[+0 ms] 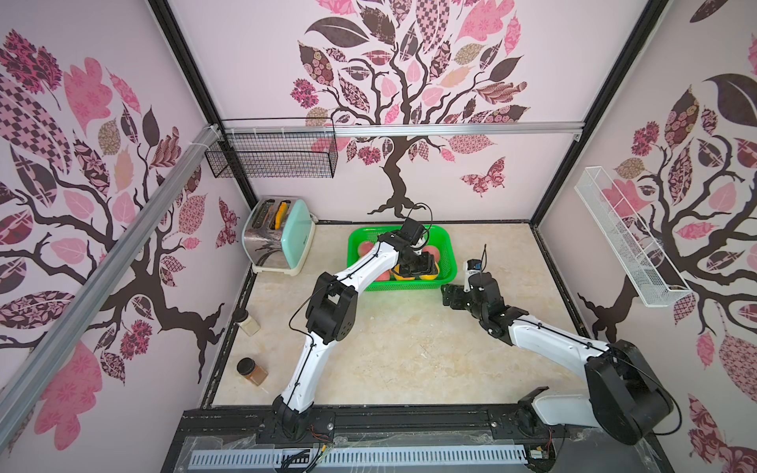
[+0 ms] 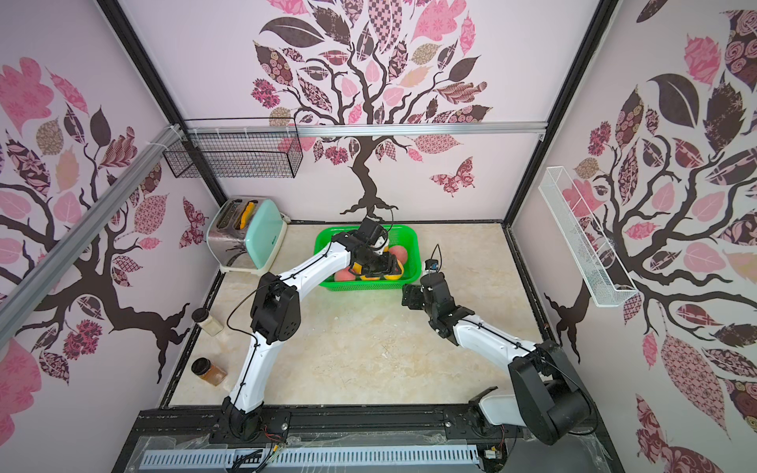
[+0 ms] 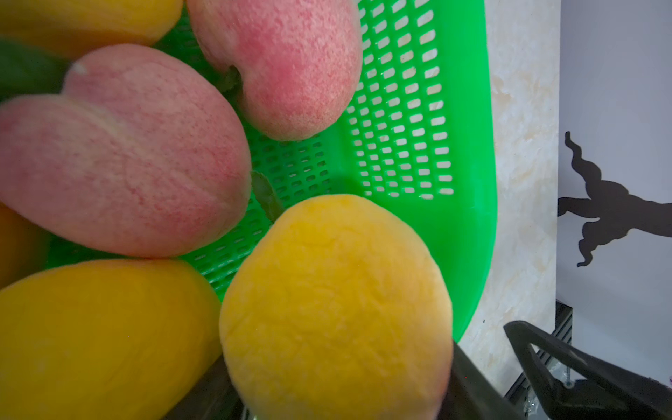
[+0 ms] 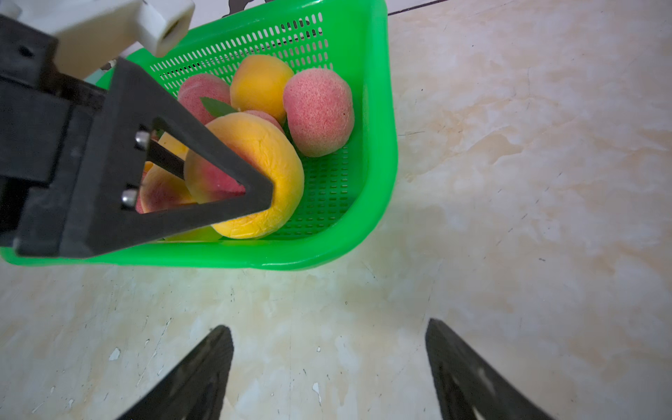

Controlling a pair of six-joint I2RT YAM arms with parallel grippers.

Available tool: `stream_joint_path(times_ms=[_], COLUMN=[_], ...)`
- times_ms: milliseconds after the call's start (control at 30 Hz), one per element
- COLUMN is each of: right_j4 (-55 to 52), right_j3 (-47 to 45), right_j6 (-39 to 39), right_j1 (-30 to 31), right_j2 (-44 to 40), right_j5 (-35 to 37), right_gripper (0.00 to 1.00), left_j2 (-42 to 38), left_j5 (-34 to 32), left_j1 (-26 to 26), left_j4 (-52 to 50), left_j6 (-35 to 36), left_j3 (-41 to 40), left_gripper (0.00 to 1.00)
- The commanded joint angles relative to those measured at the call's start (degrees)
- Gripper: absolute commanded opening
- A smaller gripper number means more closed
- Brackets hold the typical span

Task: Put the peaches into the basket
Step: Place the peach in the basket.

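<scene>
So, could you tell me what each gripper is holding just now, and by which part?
The left gripper clasps a yellow-orange peach by its opposite sides, inside the green basket; the right gripper is open and empty.

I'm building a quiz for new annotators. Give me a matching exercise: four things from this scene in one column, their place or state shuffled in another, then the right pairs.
1. toaster
2. right gripper
3. yellow peach
4. white wire rack

A. open, above the tabletop
B. mounted on a side wall
C. held in the left gripper, inside the green basket
D. standing in a far corner, slots up

Pairs: 1-D, 2-A, 3-C, 4-B
</scene>
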Motion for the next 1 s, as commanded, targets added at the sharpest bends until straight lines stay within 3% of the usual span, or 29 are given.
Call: stream_joint_path(times_ms=[0, 133, 167, 200, 700, 833, 967], right_j4=[1.2, 1.3, 1.3, 1.4, 2.0, 1.7, 1.5], right_j3=[-0.1, -0.2, -0.2, -0.3, -0.2, -0.3, -0.4], right_j6=[0.0, -0.1, -0.1, -0.1, -0.1, -0.5, -1.1], right_j1=[-0.1, -0.2, -0.2, -0.2, -0.2, -0.2, -0.2], right_j2=[-1.2, -1.4, -1.3, -1.3, -0.7, -1.0, -2.0], right_j5=[-1.1, -1.2, -1.4, -1.6, -2.2, -1.4, 0.1], right_gripper=[0.86, 0.86, 0.86, 0.86, 0.86, 0.86, 0.86], left_j2=[0.4, -0.4, -0.5, -0.5, -7.8, -13.9, -22.6], left_j5=[0.3, -0.5, -0.6, -0.5, -4.0, -7.8, -10.9], left_j1=[-0.3, -0.4, -0.4, -0.4, -0.5, -0.2, 1.5], left_j4=[-1.6, -1.6, -1.6, -1.9, -0.9, 3.7, 10.8], left_j6=[1.6, 1.3, 1.3, 1.4, 4.9, 6.8, 8.4], left_j3=[2.1, 2.1, 2.1, 2.5, 2.9, -4.0, -16.5], left_gripper=[0.7, 0.76, 0.91, 0.98, 0.98, 0.98, 0.98])
